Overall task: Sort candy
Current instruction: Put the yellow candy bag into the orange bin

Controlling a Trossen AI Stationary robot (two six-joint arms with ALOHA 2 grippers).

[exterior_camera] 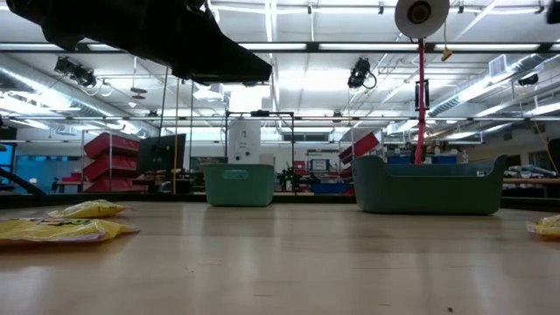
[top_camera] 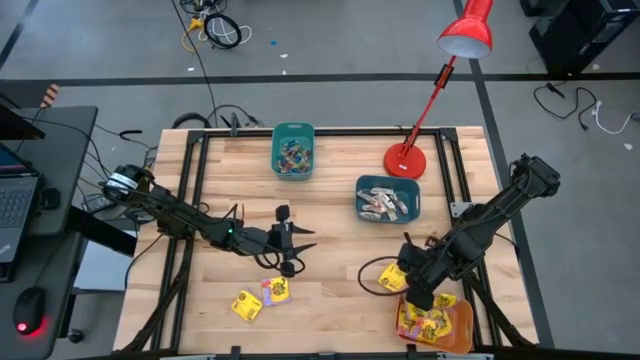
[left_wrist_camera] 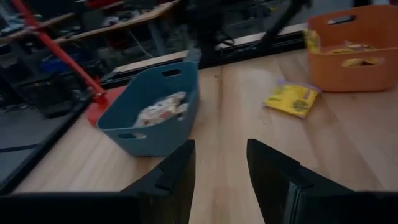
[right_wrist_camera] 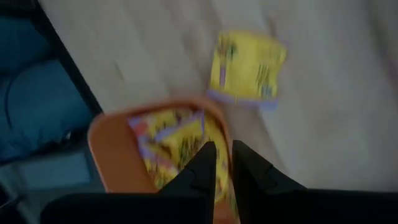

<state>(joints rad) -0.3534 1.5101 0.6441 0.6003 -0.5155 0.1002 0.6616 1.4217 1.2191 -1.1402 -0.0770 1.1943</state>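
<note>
Hovering over the orange bin [top_camera: 436, 322] where yellow packets [top_camera: 425, 322] collect, our right hand [top_camera: 420, 297] shows fingers nearly together; our left hand [top_camera: 296, 247] waits mid-surface, fingers apart.

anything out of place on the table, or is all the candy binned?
Not all binned. Two yellow packets lie loose on the wood near the left gripper, and a third sits just outside the orange bin. Nothing looks spilled or damaged.

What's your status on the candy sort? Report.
Left pincer open, empty, mid-table. Right pincer narrow over orange bin. Three yellow packets loose. Nothing blocking.
</note>
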